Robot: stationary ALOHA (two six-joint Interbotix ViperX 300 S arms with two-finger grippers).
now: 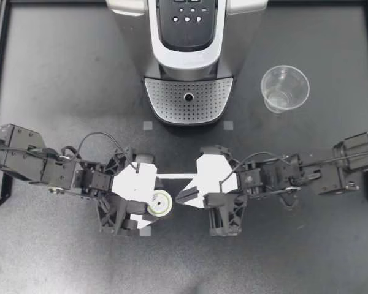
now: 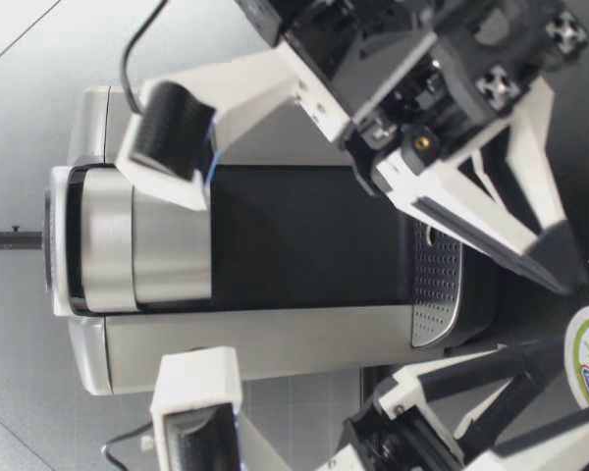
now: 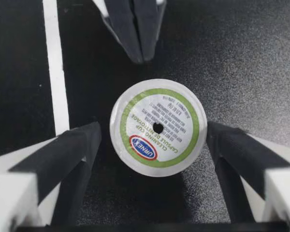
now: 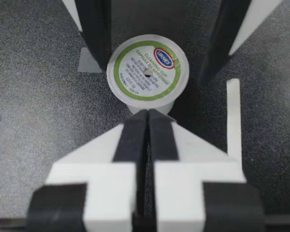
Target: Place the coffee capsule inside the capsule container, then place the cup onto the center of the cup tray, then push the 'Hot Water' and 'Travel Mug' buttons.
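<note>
As far as we can judge, no step of the task is finished yet. The small round coffee capsule (image 1: 162, 203) with its white-and-green foil lid stands upright on the matte black desk (image 1: 61, 79). It is a little left of the middle and nearer the edge opposite the machine.

Our left gripper (image 1: 154, 204) brackets it. In the left wrist view the coffee capsule (image 3: 158, 128) sits between the two black fingers (image 3: 79, 145) with a strip of bare desk on either side. Those fingers are therefore spread and grasp nothing.

Our right gripper (image 1: 183, 196) points at the capsule from the other side. Its fingers are clenched together on nothing, and their tip is just beside the capsule's rim, as the right wrist view (image 4: 147, 113) also shows.

The silver-and-black coffee machine (image 1: 189, 55) stands at the middle of the desk's far edge. We see no opened capsule container on it, so we judge that opening it is part of what is left.

The perforated silver cup tray (image 1: 189, 101) at its foot does not hold the cup. The clear plastic cup (image 1: 285, 87) stands upright on the desk to the right of the machine, near the tray but apart from it.

The dark button panel (image 1: 188, 15) on top has neither gripper near it.

What is left is to grasp and load the capsule, set the cup on the tray, and press both buttons.
</note>
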